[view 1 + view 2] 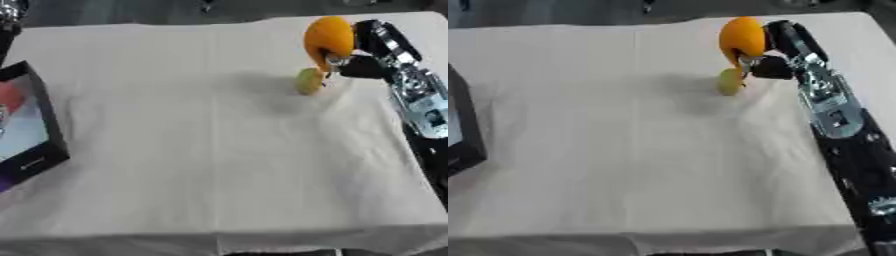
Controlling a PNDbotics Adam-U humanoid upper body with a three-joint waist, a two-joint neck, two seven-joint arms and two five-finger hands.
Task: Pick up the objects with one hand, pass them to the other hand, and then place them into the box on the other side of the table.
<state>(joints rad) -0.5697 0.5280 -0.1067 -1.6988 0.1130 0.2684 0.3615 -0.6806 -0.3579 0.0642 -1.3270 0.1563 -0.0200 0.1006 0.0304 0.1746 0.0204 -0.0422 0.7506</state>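
- Right hand (354, 52), black with silver joints, enters from the upper right of the frame. It sits in the upper right quadrant of the white cloth-covered table (219, 165).
- Large rounded orange object (328, 36), smooth, possibly a plastic fruit: it lies against the left side of the hand, with dark fingers curled round its lower edge. Judged as held and lifted off the cloth, though blur makes the contact hard to confirm.
- Small yellow-green rounded object (309, 81): rests on the cloth just below the orange one and below-left of the hand. A soft shadow lies to its left. I cannot tell whether a fingertip touches it.
- Black-walled open box (35, 130) with a pale, partly red interior: at the left edge of the frame, mid-height, well apart from the hand across the table.
- Left hand: I cannot make it out in either view, so its state is unknown. A dark and silver piece in the upper left corner belongs to that arm.
- Key relation: the orange object's long axis runs roughly up-down in the frame. The box lies far to the left, so the handover must travel leftward toward the table centre.
- Judgement: the pick looks done, the pass not yet begun.
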